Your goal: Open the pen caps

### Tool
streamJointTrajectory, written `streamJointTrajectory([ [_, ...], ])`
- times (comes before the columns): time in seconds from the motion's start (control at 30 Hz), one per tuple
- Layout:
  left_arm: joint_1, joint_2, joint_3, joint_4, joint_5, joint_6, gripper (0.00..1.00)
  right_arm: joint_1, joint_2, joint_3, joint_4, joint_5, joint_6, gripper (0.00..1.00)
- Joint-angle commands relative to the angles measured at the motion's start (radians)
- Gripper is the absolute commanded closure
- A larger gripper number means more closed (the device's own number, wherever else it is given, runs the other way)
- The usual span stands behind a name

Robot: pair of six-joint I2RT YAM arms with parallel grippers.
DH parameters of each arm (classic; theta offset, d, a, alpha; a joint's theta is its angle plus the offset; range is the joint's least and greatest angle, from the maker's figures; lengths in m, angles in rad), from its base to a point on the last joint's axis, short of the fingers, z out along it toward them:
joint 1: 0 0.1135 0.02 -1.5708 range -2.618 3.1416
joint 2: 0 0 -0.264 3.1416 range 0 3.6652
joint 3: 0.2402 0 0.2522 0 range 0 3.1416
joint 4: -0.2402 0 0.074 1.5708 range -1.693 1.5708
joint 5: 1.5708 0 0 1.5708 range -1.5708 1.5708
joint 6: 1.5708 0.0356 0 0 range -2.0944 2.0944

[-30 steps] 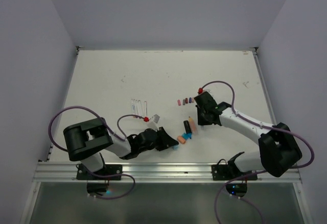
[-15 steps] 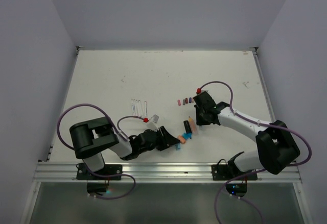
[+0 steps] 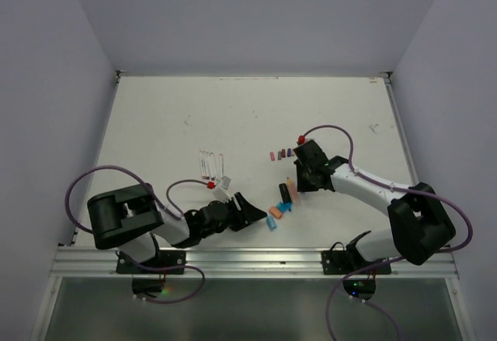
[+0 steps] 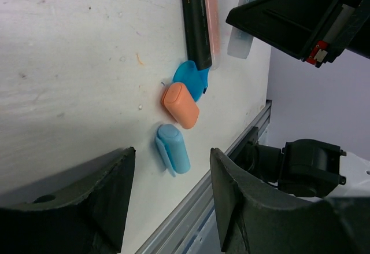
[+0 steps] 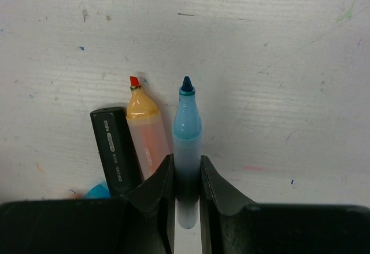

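Note:
Three chunky pen caps lie loose near the table's front edge: a light blue cap, an orange cap and a darker blue cap partly under a black marker. My left gripper is open just short of the light blue cap, with nothing between its fingers. My right gripper is shut on an uncapped pale blue marker lying flat. Beside it lie a salmon marker and the black marker. A row of tiny caps lies behind.
Thin white pen barrels lie left of centre. The metal rail of the table's front edge runs close under the left gripper. The right arm hangs over the markers.
My left gripper has opened, let go of the light blue cap and drawn back a little to the left. The right gripper has kept its hold and place.

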Motion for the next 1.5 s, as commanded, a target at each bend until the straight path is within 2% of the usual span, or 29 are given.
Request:
streamJointTrajectory([
  [0.0,-0.014,-0.110,-0.043,-0.075,-0.099,-0.003,0.43,-0.002,0.012,-0.007,0.033,-0.009,-0.010,0.91],
  [0.27,-0.045,-0.353,-0.052,-0.320,-0.190,0.041,0.37,-0.002,0.040,0.005,0.027,0.012,-0.011,0.78],
  [0.33,-0.051,-0.383,-0.063,-0.334,-0.195,0.044,0.32,-0.002,0.047,0.008,0.025,0.016,-0.013,0.76],
  [0.6,-0.057,-0.489,-0.115,-0.371,-0.215,0.047,0.21,-0.002,0.051,0.005,0.025,0.036,-0.018,0.52],
  [0.7,-0.056,-0.528,-0.115,-0.400,-0.222,0.062,0.19,-0.002,0.023,0.000,0.028,0.037,-0.015,0.48],
  [0.8,-0.057,-0.581,-0.098,-0.457,-0.233,0.092,0.18,-0.002,-0.043,-0.006,0.022,0.048,-0.014,0.40],
  [0.93,-0.057,-0.691,-0.083,-0.560,-0.248,0.121,0.16,-0.002,-0.123,0.006,-0.042,0.031,0.007,0.33],
  [0.97,-0.056,-0.717,-0.086,-0.574,-0.248,0.122,0.14,-0.002,-0.153,0.006,-0.059,0.017,0.016,0.30],
  [1.0,-0.056,-0.775,-0.090,-0.586,-0.248,0.124,0.08,-0.002,-0.170,0.006,-0.094,0.002,0.037,0.25],
  [1.07,-0.057,-0.838,-0.099,-0.635,-0.248,0.127,0.05,-0.002,-0.219,-0.004,-0.128,-0.035,0.064,0.23],
  [1.1,-0.057,-0.870,-0.101,-0.655,-0.250,0.127,0.03,-0.002,-0.276,-0.010,-0.156,-0.044,0.087,0.01],
  [1.13,-0.057,-0.933,-0.104,-0.690,-0.248,0.128,0.00,-0.002,-0.314,-0.021,-0.171,-0.044,0.100,0.01],
  [1.27,-0.059,-1.064,-0.101,-0.782,-0.239,0.136,0.00,-0.001,-0.459,-0.027,-0.280,-0.017,0.151,0.01],
  [1.47,-0.059,-1.298,-0.152,-0.821,-0.176,0.147,0.00,-0.001,-0.655,-0.110,-0.328,-0.145,0.288,0.01],
])
